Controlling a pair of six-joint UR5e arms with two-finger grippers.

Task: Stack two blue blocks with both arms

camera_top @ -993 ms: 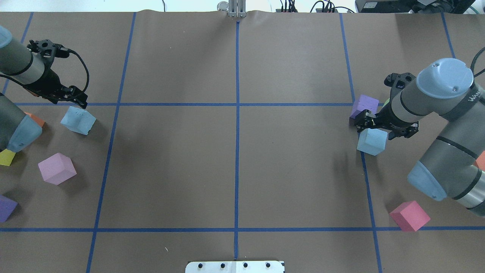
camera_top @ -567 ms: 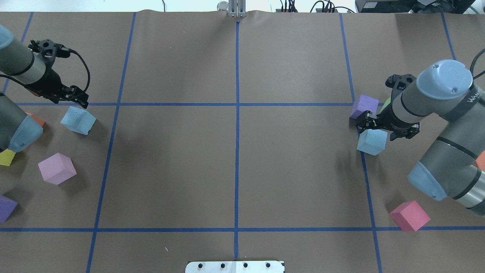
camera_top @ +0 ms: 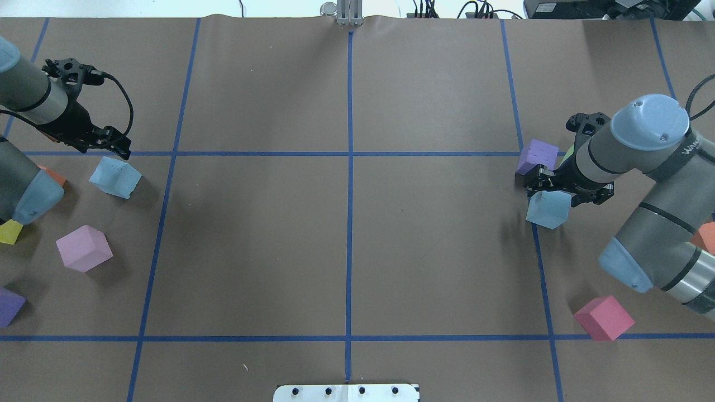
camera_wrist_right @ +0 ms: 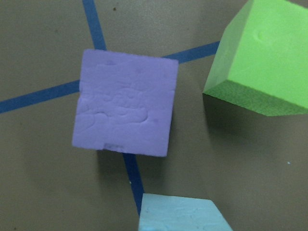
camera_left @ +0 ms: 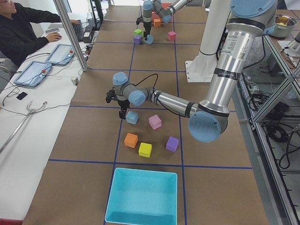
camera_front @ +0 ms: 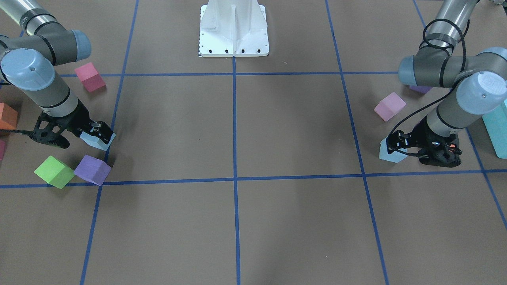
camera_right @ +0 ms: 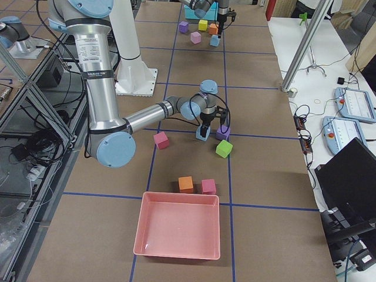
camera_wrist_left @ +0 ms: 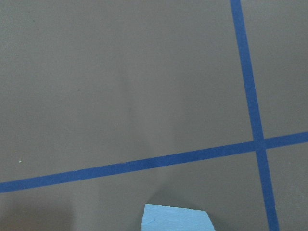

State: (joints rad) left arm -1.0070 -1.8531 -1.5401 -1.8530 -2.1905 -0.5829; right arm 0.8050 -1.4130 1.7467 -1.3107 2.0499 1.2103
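One pale blue block [camera_top: 115, 177] lies on the table at the left; it also shows at the bottom of the left wrist view [camera_wrist_left: 175, 219]. My left gripper [camera_top: 120, 148] hangs a short way above it, apart from it, and looks open and empty. The other blue block [camera_top: 548, 211] rests on the table at the right and shows at the bottom of the right wrist view [camera_wrist_right: 180, 214]. My right gripper [camera_top: 553, 188] is low over this block's far edge, its jaws open on either side of it. In the front-facing view this gripper [camera_front: 97, 132] partly hides the block [camera_front: 102, 143].
A purple cube [camera_top: 537, 156] and a green cube [camera_wrist_right: 260, 57] sit just beyond the right blue block. A red-pink cube [camera_top: 604, 317] lies nearer the robot. A pink cube [camera_top: 84, 248], a yellow cube [camera_top: 10, 231] and an orange cube [camera_left: 131, 139] surround the left block. A turquoise bin [camera_left: 143, 197] and a pink tray [camera_right: 179, 232] stand at the table's ends.
My right arm has come slightly left and lower over its blue block, which has not moved. My left gripper has barely shifted, and its block lies still.
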